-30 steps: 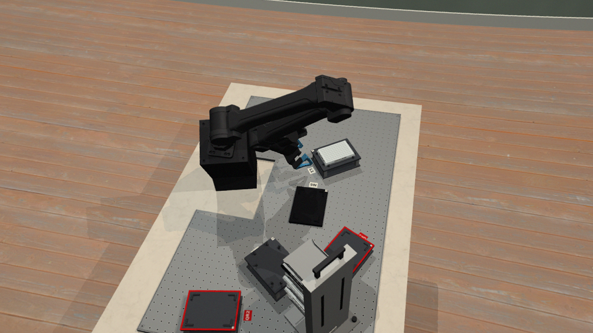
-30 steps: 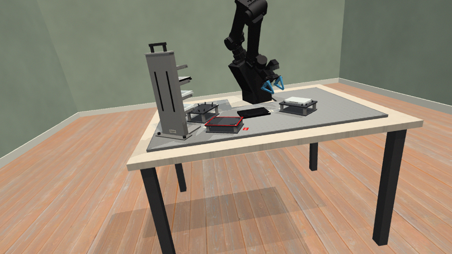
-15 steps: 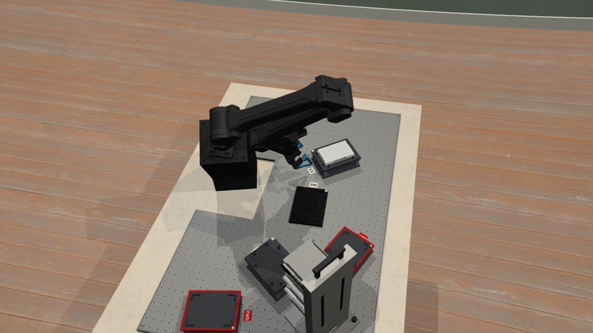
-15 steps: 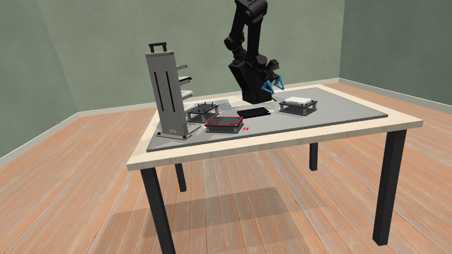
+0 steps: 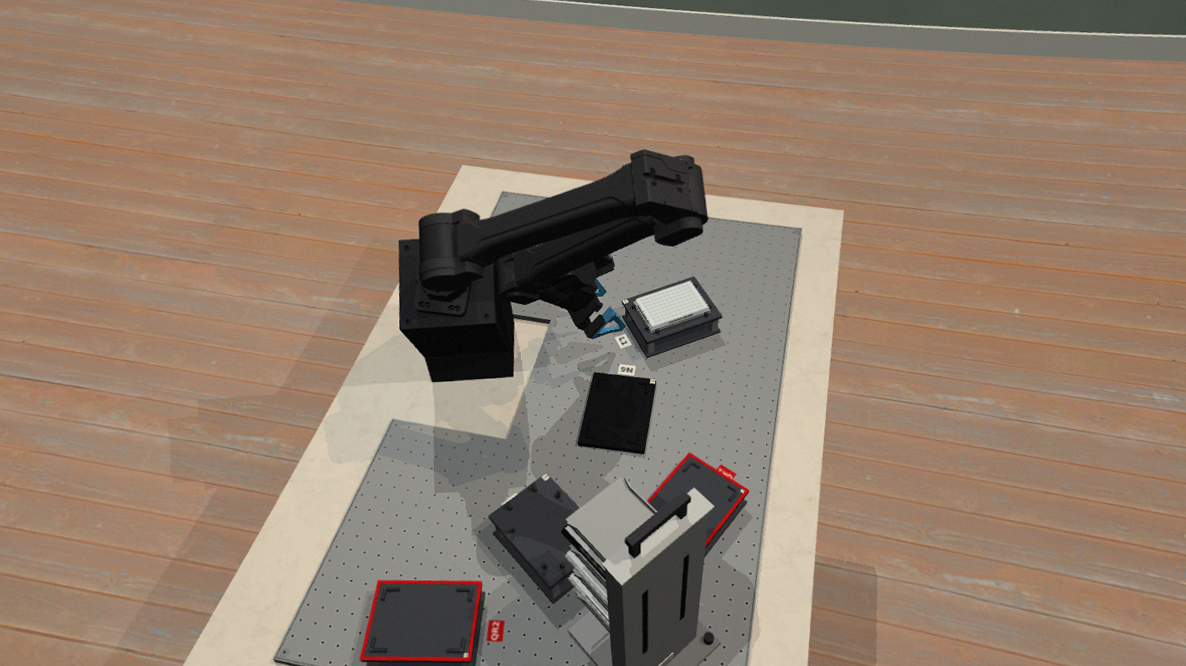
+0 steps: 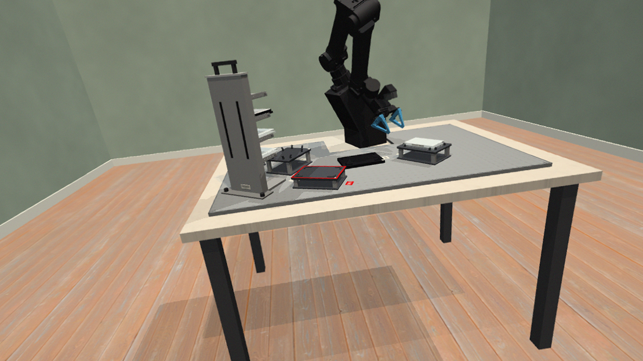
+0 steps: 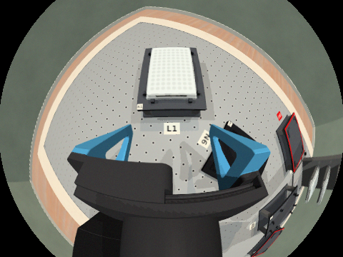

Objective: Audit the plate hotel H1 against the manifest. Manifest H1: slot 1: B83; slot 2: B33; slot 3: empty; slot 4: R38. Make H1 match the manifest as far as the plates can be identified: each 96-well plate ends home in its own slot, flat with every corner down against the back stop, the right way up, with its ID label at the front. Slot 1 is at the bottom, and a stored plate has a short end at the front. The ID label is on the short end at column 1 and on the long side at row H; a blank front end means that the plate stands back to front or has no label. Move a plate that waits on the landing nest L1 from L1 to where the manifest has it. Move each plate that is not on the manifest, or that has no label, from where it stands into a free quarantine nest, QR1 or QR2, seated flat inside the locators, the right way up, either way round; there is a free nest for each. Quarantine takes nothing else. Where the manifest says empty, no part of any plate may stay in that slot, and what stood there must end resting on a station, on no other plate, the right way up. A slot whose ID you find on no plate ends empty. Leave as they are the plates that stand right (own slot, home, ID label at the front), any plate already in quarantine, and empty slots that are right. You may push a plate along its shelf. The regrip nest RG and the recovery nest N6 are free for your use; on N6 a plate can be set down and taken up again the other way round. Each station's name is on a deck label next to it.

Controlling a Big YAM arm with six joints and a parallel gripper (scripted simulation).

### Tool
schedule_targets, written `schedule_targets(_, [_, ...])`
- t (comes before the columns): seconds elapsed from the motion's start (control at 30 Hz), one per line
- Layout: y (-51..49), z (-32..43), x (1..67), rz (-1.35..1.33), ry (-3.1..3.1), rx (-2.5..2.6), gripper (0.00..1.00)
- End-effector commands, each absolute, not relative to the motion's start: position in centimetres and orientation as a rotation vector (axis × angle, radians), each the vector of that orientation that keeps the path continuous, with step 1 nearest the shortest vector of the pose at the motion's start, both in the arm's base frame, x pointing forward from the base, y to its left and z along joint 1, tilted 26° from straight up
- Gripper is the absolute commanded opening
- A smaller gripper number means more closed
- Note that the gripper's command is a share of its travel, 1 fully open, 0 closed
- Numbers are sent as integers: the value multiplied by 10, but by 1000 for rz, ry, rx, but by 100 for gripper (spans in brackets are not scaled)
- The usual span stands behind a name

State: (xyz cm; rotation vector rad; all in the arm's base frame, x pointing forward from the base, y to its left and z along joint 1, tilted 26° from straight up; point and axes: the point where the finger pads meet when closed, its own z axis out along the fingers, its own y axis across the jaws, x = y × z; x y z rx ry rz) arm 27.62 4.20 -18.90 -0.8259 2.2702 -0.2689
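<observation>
Top view: your white gridded 96-well plate (image 5: 668,304) sits on the black L1 nest (image 5: 688,331), just beside the gripper (image 5: 600,306). Exterior: blue triangular fingers (image 6: 394,118) hang above the perforated deck (image 6: 493,156). Wrist: claw wide, holding nothing, plate straight ahead.

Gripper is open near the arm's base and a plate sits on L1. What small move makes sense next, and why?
Probably bring the gripper forward over the white plate on the L1 nest. The blue fingers stand wide apart with nothing between them, well short of that plate, and the plate's ID is not readable from here, so closing in comes first.
</observation>
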Motion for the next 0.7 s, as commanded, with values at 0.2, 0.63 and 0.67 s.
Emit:
schedule_targets(0.2, [33, -198, 276, -288, 2257, -840, 100])
schedule_targets(0.63, [47, -172, 262, -269, 2282, -858, 100])
schedule_targets(0.67, [47, -170, 262, -269, 2282, -858, 100])
